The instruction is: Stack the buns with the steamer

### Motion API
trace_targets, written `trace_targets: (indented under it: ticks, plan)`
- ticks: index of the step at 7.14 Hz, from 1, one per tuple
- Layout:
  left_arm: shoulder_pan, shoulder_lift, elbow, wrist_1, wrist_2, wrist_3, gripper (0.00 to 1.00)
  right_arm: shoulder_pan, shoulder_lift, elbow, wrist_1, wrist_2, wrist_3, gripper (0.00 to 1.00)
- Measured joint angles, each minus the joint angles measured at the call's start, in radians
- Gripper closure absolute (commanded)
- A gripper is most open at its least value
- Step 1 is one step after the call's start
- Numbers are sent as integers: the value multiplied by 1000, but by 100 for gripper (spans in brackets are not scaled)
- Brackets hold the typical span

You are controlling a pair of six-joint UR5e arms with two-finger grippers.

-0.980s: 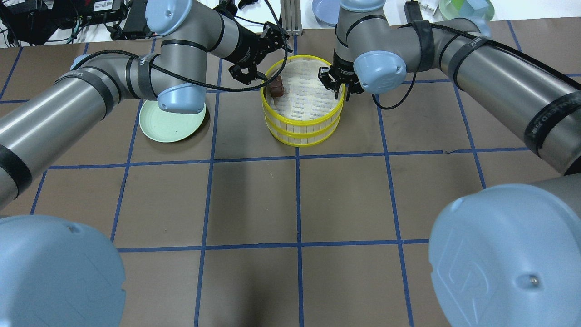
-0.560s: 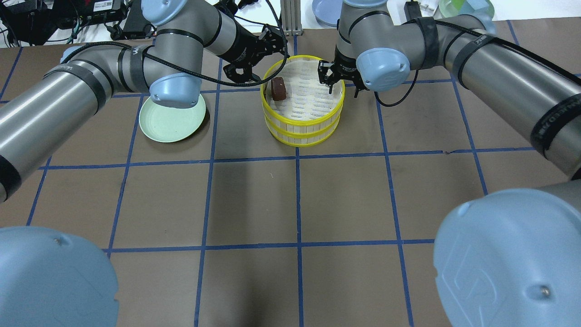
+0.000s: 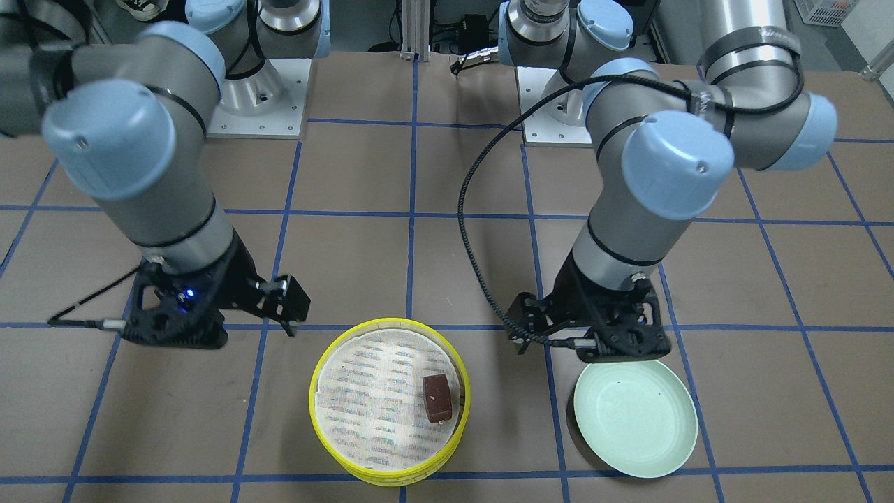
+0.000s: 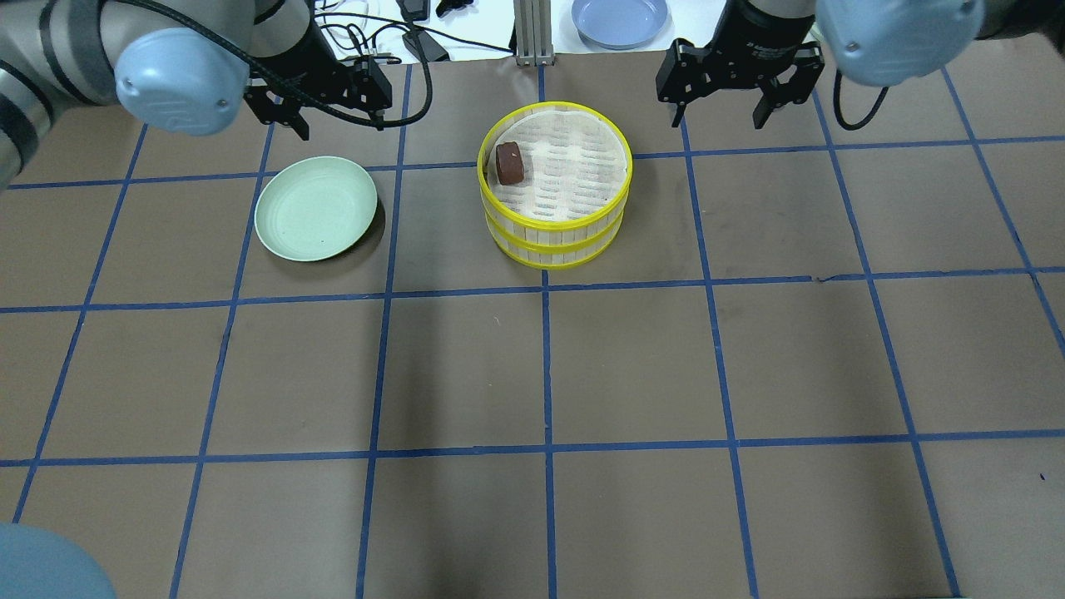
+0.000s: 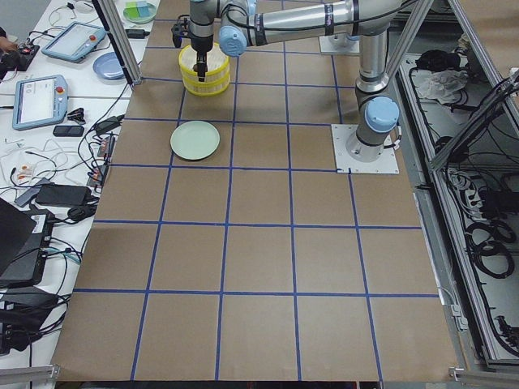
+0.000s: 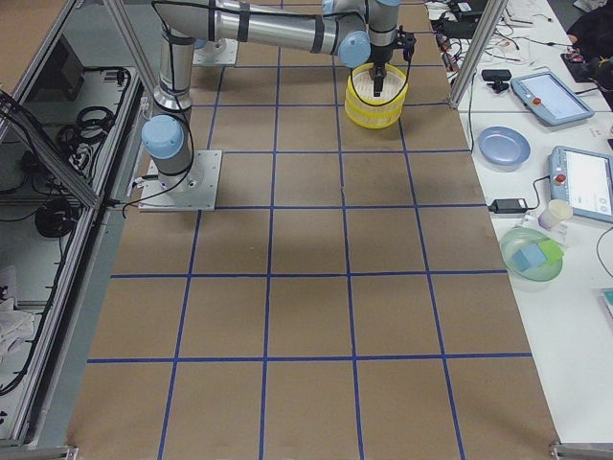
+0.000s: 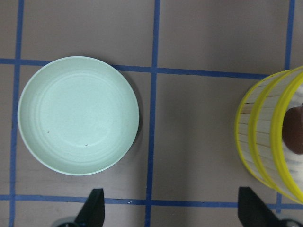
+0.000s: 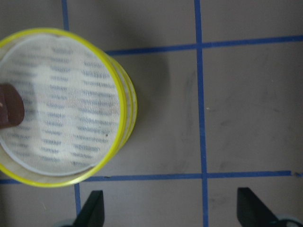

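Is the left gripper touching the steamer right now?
Apart. The overhead view shows the left gripper off to the left of the steamer, with a stretch of bare table plainly between them.

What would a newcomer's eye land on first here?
In the overhead view, the yellow-rimmed steamer stands out at far centre, with a single dark brown bun lying near its left inner wall. An empty pale green plate sits to its left. The left gripper and right gripper hang open beyond them, one on each side, holding nothing.
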Motion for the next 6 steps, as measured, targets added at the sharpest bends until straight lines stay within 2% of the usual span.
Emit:
trace_targets:
  ticks: [2, 4, 6]
  plan:
    - [35, 84, 1, -117, 25, 71, 0, -3, -95, 5, 97, -14, -21, 0]
    - [39, 156, -2, -199, 78, 88, 0, -2, -113, 20, 110, -50, -24, 0]
    - [39, 200, -6, -226, 76, 91, 0, -3, -122, 30, 104, -60, -24, 0]
